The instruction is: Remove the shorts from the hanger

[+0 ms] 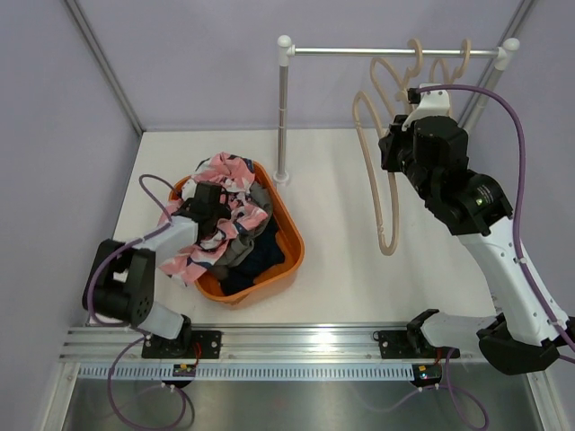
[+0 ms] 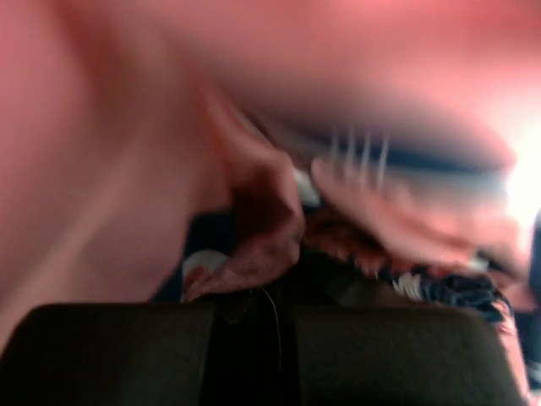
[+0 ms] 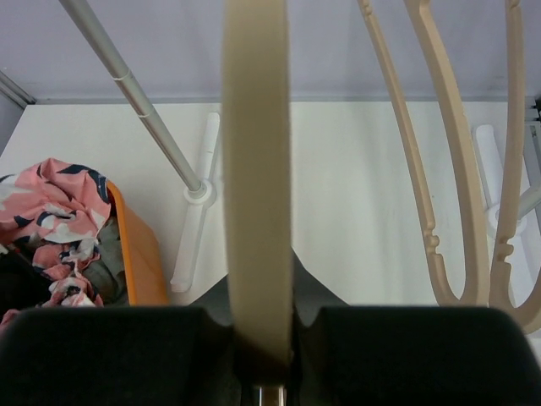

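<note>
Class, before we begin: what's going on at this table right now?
Two robot arms are working on getting shorts off hangers. The right gripper is clamped on a bare beige hanger near the rail, where other empty hangers hang. The left gripper is down in the orange basket among the pink patterned shorts; it is closed, but whether it grips the pink fabric cannot be made out. Grey shorts and navy shorts lie there too.
</note>
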Robot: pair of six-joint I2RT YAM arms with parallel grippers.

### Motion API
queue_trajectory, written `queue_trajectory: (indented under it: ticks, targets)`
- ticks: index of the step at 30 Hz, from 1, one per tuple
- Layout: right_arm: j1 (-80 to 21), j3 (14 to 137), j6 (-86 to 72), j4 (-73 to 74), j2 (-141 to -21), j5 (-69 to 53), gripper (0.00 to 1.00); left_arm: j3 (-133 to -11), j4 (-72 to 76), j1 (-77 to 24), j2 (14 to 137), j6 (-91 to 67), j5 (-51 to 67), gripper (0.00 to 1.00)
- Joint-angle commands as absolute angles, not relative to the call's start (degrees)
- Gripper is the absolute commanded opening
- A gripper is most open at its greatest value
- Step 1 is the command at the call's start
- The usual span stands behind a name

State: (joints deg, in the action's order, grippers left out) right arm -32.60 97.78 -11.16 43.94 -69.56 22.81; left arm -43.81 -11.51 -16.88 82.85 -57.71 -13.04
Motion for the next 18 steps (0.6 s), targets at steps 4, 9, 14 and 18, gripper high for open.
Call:
queue_trajectory:
  ticks: [4,9,14,18]
  targets:
    - [-32.3,97.6,-12.1,41.8,-68.5,21.7,0.0,-42.0,-6.3,-17.2,98.3,-64.3,3.3,0.0]
    - [-32.3,97.7,-12.0,42.0,-68.5,21.4,0.0,-44.2,-11.3,-17.2,96.6,-61.5,-1.9,0.0]
    - [-32.3,97.7,-12.1,42.0,-69.2,20.8,0.0,-45.9,-18.7,-17.2,87.2,-59.2,-8.9,0.12]
    - [-32.3,98.5,-12.0,42.0,-69.7,20.6,0.0,-47.9,-22.9,-17.2,80.9,-57.1,-13.7,0.19]
